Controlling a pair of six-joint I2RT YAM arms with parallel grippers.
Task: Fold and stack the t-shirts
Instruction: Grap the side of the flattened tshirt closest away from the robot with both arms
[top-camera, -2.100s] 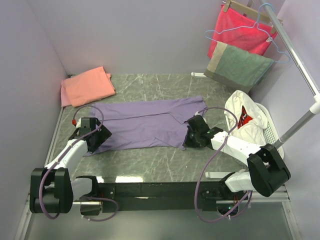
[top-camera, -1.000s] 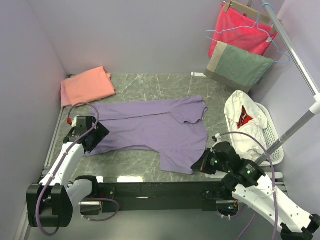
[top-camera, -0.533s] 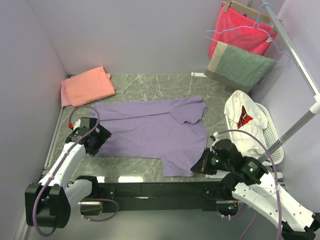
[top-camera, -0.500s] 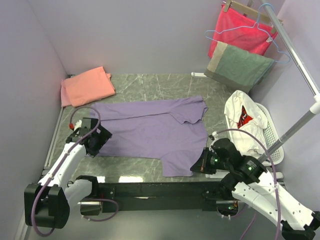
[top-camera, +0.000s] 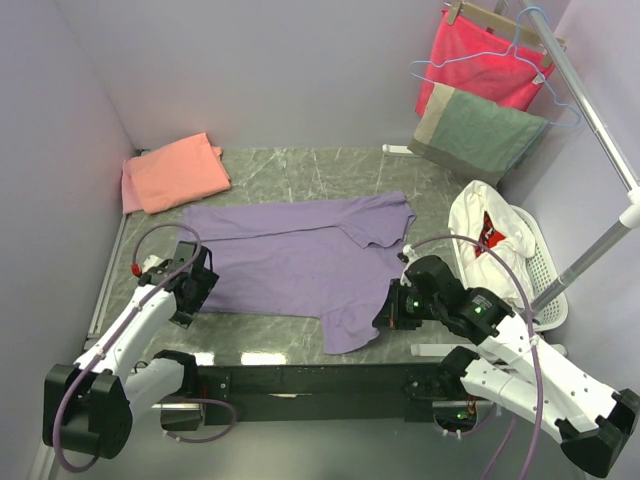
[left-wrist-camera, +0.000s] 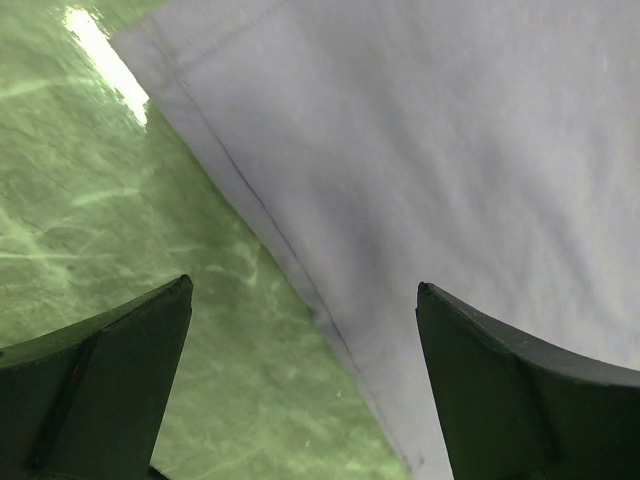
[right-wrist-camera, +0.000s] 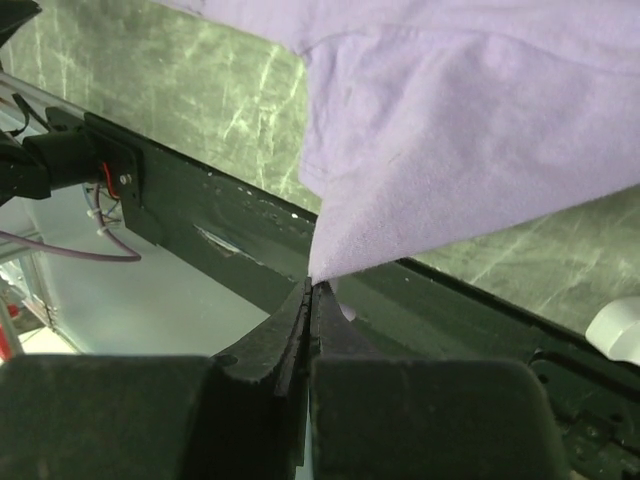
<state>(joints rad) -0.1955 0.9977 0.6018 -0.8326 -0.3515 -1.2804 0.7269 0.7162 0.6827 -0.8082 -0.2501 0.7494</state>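
Risk: the right gripper (right-wrist-camera: 312, 290) has only a thin corner of the lavender t-shirt (top-camera: 300, 255). A sharp pull could slip it free, or drag the hem off the surface (top-camera: 270, 338) at 6 o'clock.
Right side: fingers pressed together, pinching that near-right corner.
Left side: the left gripper (left-wrist-camera: 302, 290) is spread wide over the shirt's hem at 9 o'clock, seemingly touching nothing.
Shirts: lavender one lies flat mid-surface; salmon-pink t-shirt (top-camera: 175, 172) sits folded at 11 o'clock.

Lavender t-shirt (top-camera: 290, 255) on marble table (top-camera: 330, 165)
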